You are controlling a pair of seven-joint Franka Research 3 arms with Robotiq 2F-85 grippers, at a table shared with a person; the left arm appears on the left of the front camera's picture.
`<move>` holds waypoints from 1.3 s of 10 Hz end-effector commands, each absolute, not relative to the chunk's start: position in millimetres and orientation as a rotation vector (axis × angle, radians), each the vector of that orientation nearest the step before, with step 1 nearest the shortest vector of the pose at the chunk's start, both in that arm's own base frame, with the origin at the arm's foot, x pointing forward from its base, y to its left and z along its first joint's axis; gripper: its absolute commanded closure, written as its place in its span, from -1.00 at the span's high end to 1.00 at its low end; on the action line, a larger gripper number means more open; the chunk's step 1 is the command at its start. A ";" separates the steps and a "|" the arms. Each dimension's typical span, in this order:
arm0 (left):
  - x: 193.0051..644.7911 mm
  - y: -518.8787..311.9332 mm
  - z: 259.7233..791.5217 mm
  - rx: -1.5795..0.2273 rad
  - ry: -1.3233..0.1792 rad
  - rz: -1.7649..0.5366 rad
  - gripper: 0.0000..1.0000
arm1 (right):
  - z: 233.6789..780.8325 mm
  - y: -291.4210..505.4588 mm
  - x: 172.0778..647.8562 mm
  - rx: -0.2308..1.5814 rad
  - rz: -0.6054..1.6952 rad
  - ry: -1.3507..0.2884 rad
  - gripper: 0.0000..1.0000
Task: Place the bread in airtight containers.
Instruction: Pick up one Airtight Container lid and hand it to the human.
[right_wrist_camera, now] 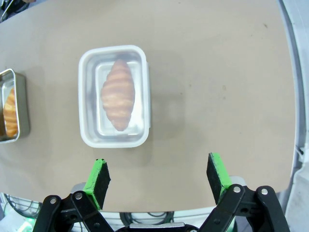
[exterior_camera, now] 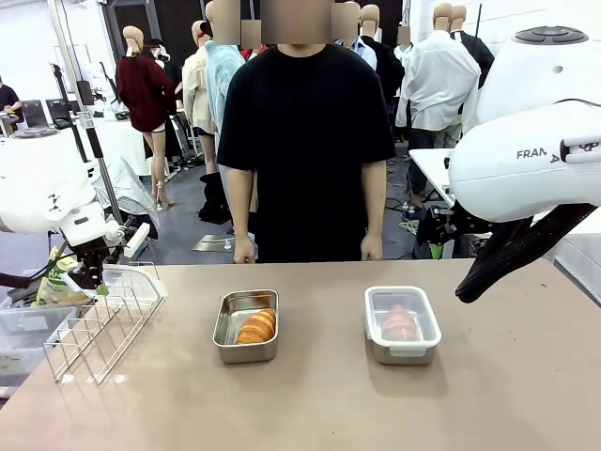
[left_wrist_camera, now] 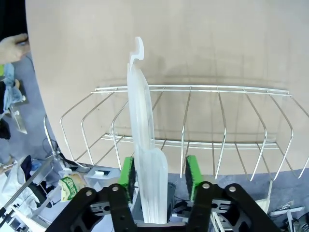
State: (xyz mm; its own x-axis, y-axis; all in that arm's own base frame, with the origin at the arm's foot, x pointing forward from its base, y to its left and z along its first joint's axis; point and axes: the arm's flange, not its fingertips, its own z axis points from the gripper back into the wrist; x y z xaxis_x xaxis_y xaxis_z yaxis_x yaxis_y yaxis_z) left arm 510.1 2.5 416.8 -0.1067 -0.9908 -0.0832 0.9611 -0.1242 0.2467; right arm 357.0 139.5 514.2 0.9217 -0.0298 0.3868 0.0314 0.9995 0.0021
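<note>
Left end effector (left_wrist_camera: 158, 176) astride translucent lid (left_wrist_camera: 142, 140), grip unclear; right end effector (right_wrist_camera: 158, 178) released.

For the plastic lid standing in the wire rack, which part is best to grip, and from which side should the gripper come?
Judging by its pose, grip the lid across its thin flat faces near the end facing the left gripper. It stands on edge between the wire rack's dividers, so only the faces offer parallel surfaces, and the green pads already straddle it.
</note>
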 end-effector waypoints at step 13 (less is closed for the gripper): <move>485.7 12.5 474.2 0.262 -0.152 -1.642 -1.00 | 514.7 139.0 357.3 -0.001 -0.028 -0.396 1.00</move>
State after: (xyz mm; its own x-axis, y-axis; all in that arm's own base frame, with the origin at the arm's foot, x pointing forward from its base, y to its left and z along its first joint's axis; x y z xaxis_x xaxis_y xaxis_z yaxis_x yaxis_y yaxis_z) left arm 505.1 7.4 456.2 -0.0801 -0.9934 -0.0819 0.9622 -0.0985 0.2538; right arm 357.0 139.5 514.1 0.9218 -0.0297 0.3866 0.0314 0.9995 0.0021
